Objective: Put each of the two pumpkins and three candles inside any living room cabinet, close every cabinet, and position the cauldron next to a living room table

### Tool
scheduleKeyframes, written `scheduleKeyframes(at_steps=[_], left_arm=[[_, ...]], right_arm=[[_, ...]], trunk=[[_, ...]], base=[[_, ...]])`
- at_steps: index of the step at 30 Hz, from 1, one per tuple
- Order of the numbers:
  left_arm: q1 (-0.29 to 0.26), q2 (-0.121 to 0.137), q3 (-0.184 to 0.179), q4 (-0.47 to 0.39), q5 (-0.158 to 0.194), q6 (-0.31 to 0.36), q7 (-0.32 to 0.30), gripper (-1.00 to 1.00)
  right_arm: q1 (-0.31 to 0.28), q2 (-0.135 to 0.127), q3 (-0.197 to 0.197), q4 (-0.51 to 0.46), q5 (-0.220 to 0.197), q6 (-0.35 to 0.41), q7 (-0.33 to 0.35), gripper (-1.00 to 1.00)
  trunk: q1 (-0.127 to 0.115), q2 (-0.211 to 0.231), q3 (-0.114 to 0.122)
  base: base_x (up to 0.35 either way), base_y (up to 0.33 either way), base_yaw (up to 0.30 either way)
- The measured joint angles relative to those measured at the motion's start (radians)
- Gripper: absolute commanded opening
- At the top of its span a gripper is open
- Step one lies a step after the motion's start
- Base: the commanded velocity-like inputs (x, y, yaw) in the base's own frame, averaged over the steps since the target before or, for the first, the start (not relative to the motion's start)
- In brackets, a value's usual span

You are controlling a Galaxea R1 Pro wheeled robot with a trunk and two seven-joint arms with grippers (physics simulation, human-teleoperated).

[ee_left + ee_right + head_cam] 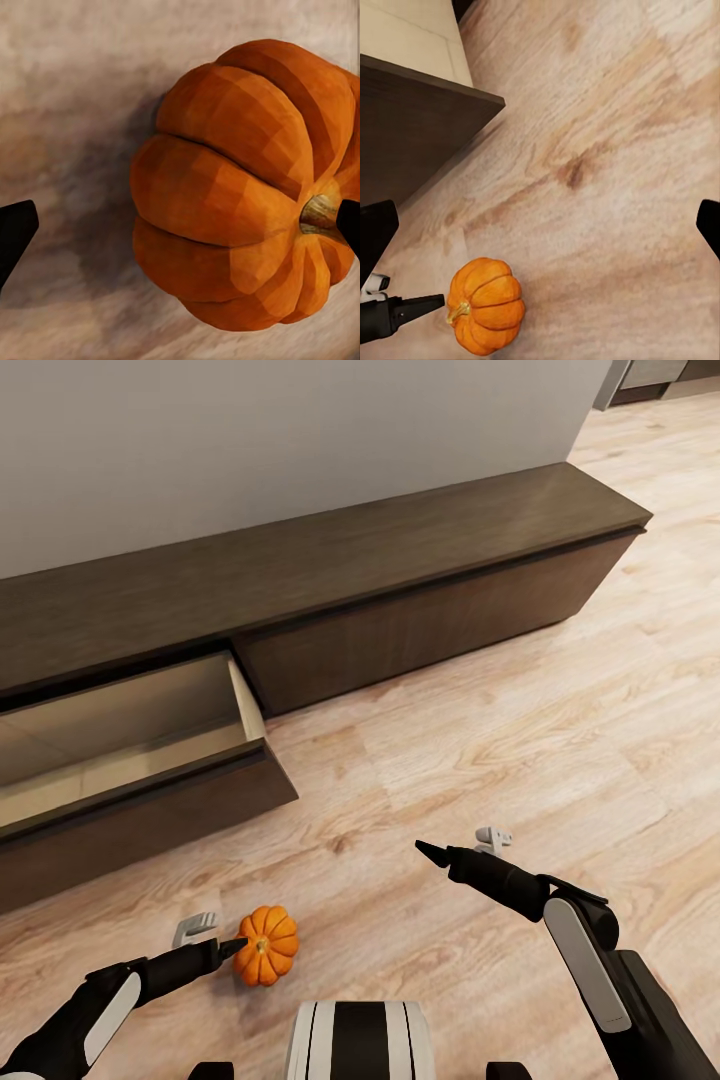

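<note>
On floor by open drawer (130,730): pumpkin (267,945) between spread left tool (215,938) tips; right tool (462,845) apart.

We find no readable text, labels, brands, numbers or signs on any surface in head or wrist views.

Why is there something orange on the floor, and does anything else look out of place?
That is a small pumpkin sitting upright on the wood floor, stem pointing up, with the open left gripper right beside it. One cabinet drawer also stands pulled open and looks empty. Nothing looks spilled or broken.
</note>
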Motion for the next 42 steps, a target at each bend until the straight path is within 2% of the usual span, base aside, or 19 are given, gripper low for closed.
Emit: scheduleKeyframes(at_steps=[6, 10, 15, 19, 24, 42], left_arm=[[0.0, 0.0, 0.0, -0.001, 0.0, 0.0, 0.0, 1.0], [0.0, 0.0, 0.0, -0.001, 0.0, 0.0, 0.0, 1.0], [0.0, 0.0, 0.0, -0.002, 0.0, 0.0, 0.0, 1.0], [0.0, 0.0, 0.0, -0.001, 0.0, 0.0, 0.0, 1.0], [0.0, 0.0, 0.0, 0.0, 0.0, 0.0, 0.0, 1.0], [0.0, 0.0, 0.0, -0.001, -0.003, 0.0, -0.001, 1.0]], right_arm=[[0.0, 0.0, 0.0, 0.0, 0.0, 0.0, 0.001, 1.0], [0.0, 0.0, 0.0, 0.0, 0.0, 0.0, 0.001, 1.0], [0.0, 0.0, 0.0, 0.0, 0.0, 0.0, 0.001, 1.0], [0.0, 0.0, 0.0, 0.001, 0.0, 0.0, 0.001, 1.0], [0.0, 0.0, 0.0, 0.002, 0.0, 0.0, 0.001, 1.0], [0.0, 0.0, 0.0, 0.003, 0.0, 0.0, 0.001, 1.0]], trunk=[[0.0, 0.0, 0.0], [0.002, -0.001, -0.015], [0.002, -0.001, -0.015], [0.004, -0.002, -0.031], [0.005, -0.002, -0.039], [0.005, -0.002, -0.039]], base=[[0.006, 0.0, 0.0], [0.0, 0.0, 0.0], [0.0, 0.0, 0.0], [0.0, 0.0, 0.0], [0.0, 0.0, 0.0], [0.0, -0.041, 0.0]])
